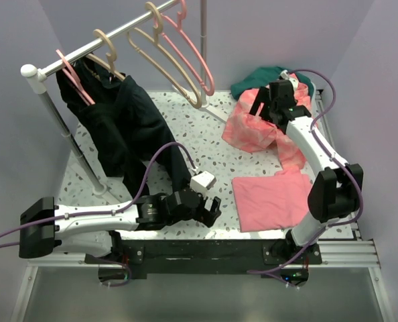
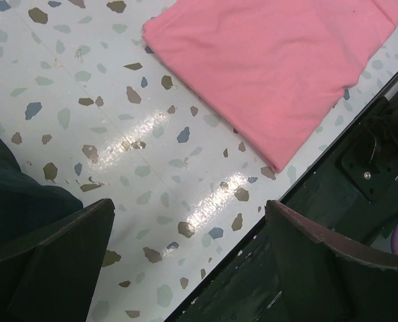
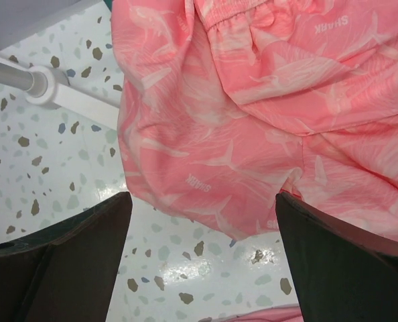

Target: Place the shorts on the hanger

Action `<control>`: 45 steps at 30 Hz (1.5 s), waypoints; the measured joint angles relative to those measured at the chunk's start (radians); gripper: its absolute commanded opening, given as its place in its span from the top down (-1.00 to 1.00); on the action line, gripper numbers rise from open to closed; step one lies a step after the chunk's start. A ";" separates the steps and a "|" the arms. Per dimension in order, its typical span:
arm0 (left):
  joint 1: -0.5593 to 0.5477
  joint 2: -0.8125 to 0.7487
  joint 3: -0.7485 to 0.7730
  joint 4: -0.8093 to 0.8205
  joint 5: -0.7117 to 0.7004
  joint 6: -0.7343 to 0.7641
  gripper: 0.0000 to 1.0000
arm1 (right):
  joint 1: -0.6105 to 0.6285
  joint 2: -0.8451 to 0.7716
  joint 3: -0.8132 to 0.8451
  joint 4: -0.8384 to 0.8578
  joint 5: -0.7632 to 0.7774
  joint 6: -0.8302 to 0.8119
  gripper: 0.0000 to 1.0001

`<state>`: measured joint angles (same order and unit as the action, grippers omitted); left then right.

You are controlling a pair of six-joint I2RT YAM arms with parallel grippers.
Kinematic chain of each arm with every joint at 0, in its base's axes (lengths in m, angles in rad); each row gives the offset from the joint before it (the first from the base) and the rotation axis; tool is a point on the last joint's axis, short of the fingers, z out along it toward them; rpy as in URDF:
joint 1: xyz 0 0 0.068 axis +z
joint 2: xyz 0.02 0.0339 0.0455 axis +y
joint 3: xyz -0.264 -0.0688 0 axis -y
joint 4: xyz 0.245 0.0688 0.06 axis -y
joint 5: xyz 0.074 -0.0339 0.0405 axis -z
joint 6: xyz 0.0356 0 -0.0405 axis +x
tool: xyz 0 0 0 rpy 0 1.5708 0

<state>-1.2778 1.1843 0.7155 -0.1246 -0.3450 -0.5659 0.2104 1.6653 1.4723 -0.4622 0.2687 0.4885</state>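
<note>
The salmon-pink shorts [image 1: 251,131] with a pale shark print lie crumpled on the table at the back right. My right gripper [image 1: 259,107] hovers over them, open. In the right wrist view the shorts [image 3: 252,114] fill the upper part, and the right gripper [image 3: 202,261] stands open above them. An empty beige hanger [image 1: 167,64] hangs on the rack rail at the back. My left gripper [image 1: 214,210] sits low at the table's near edge. It stands open, and nothing lies between the fingers of this left gripper [image 2: 189,268].
A plain pink cloth [image 1: 273,200] lies flat at the front right, also the pink cloth [image 2: 273,60]. A dark teal garment [image 1: 259,79] lies behind the shorts. Dark clothes [image 1: 118,127] hang from the rack's left end, near pink hangers [image 1: 193,57]. The rack's foot [image 3: 45,86] is left of the shorts.
</note>
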 measured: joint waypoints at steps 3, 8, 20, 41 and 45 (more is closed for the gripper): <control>0.000 -0.003 0.006 0.003 -0.004 0.000 -0.99 | -0.001 -0.037 -0.012 -0.003 -0.002 0.000 -0.84; 0.000 -0.005 0.015 0.003 -0.005 0.002 -0.99 | -0.002 -0.118 -0.051 -0.040 0.002 0.000 -0.86; 0.000 0.023 0.056 0.002 -0.007 0.008 -1.00 | -0.129 0.017 0.030 -0.039 -0.015 0.003 -0.82; 0.000 0.056 0.097 -0.048 -0.008 0.008 -1.00 | -0.190 0.439 0.255 0.029 -0.085 0.183 1.00; 0.000 0.056 0.097 -0.048 -0.007 0.008 -0.99 | -0.191 0.407 0.258 0.035 -0.116 0.182 1.00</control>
<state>-1.2778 1.2400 0.8120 -0.1730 -0.3523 -0.5575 0.0193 2.0720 1.7306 -0.4267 0.1532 0.6701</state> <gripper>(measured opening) 0.996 0.014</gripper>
